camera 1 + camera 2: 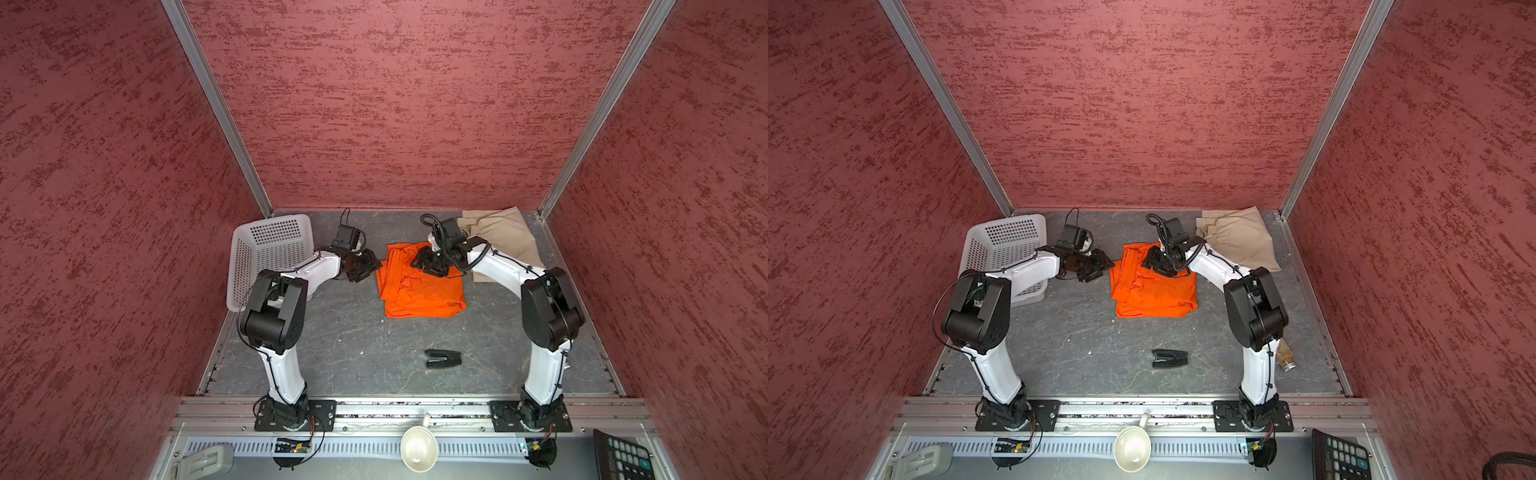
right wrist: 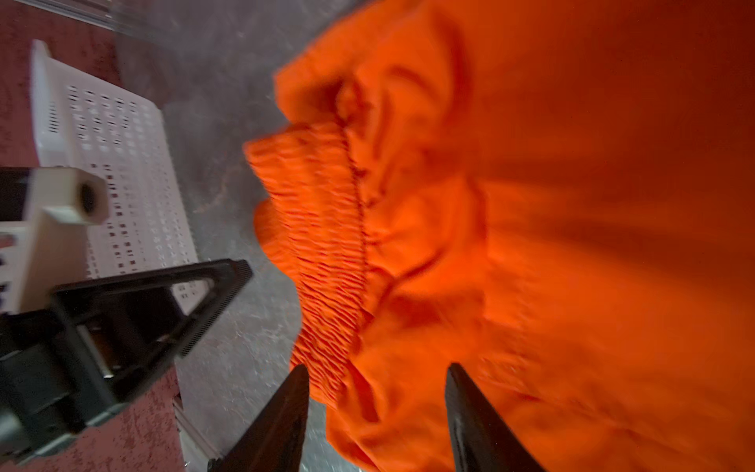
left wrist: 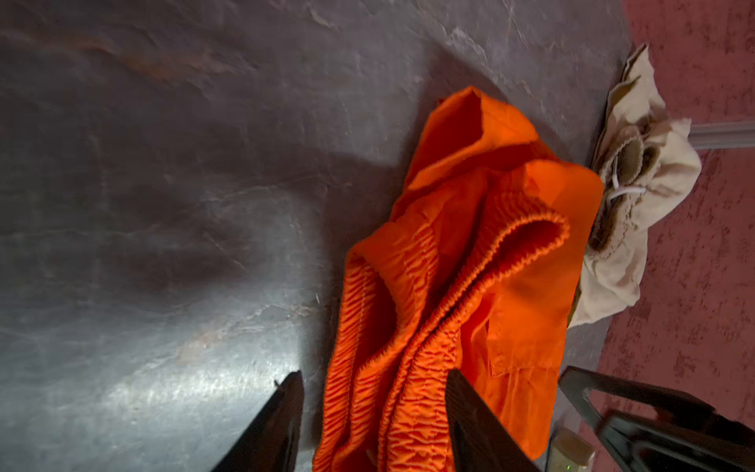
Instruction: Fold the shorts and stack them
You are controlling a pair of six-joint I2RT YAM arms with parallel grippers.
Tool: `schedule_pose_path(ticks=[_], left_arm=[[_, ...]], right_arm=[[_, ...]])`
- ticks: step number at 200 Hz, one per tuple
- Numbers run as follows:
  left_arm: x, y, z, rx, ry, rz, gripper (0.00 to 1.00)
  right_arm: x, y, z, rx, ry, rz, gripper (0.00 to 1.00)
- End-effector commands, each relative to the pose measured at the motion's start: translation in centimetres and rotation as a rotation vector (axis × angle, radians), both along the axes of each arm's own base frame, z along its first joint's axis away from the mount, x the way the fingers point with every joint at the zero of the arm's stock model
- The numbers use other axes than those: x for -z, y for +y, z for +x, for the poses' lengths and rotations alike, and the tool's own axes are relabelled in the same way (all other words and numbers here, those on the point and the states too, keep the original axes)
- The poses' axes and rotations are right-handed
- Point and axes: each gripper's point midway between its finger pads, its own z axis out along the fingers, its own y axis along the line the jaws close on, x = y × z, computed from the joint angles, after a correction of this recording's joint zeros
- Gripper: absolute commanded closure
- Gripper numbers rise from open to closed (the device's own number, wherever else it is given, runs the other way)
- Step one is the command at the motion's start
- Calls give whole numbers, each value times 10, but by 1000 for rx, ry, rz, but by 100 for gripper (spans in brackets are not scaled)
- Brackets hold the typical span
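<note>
Shorts of two colours lie on the dark marbled tabletop (image 1: 353, 340). The orange shorts (image 1: 419, 291) sit near the middle in both top views, folded into a rough rectangle with the gathered waistband bunched along the edge toward the left arm. The beige shorts (image 1: 503, 237) lie folded flat in the far corner on the right arm's side, apart from the orange pair, with a white drawstring showing at the waist in the left wrist view (image 3: 637, 204). The left gripper (image 1: 370, 266) is low at the waistband edge of the orange shorts; its wrist view shows the fingers spread apart with folds of elastic waistband between them and nothing pinched. The right gripper (image 1: 424, 264) hovers over the far part of the same garment; its wrist view is blurred, yet the fingers are clearly parted above loose orange cloth (image 2: 531, 204). A white perforated basket (image 1: 266, 249) stands upright at the far corner behind the left arm. A small black clip-like object (image 1: 442, 358) lies alone nearer the front.
</note>
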Motion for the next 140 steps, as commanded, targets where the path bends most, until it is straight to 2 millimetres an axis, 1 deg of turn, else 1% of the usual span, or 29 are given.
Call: schedule_pose_path(ticks=[1, 26, 46, 54, 78, 102, 124, 135, 140], left_arm=[[8, -2, 16, -26, -17, -21, 39], [20, -2, 25, -39, -6, -44, 38], [27, -3, 28, -32, 7, -49, 41], [29, -4, 28, -29, 4, -51, 45], [32, -7, 31, -22, -8, -67, 60], [30, -11, 35, -5, -38, -91, 66], [33, -13, 35, 0, -43, -101, 65], [36, -13, 34, 0, -36, -100, 57], [38, -13, 33, 2, -31, -100, 56]], right_arm=[[-5, 16, 26, 3, -105, -58, 44], [3, 31, 47, 24, -120, -51, 41], [11, 41, 60, 27, -119, -54, 39], [14, 45, 63, 22, -117, -60, 39], [26, 50, 70, 21, -99, -80, 41], [37, 54, 76, 28, -78, -86, 43], [49, 57, 78, 21, -48, -93, 44], [53, 59, 79, 17, -41, -99, 44], [54, 59, 79, 16, -40, -101, 45]])
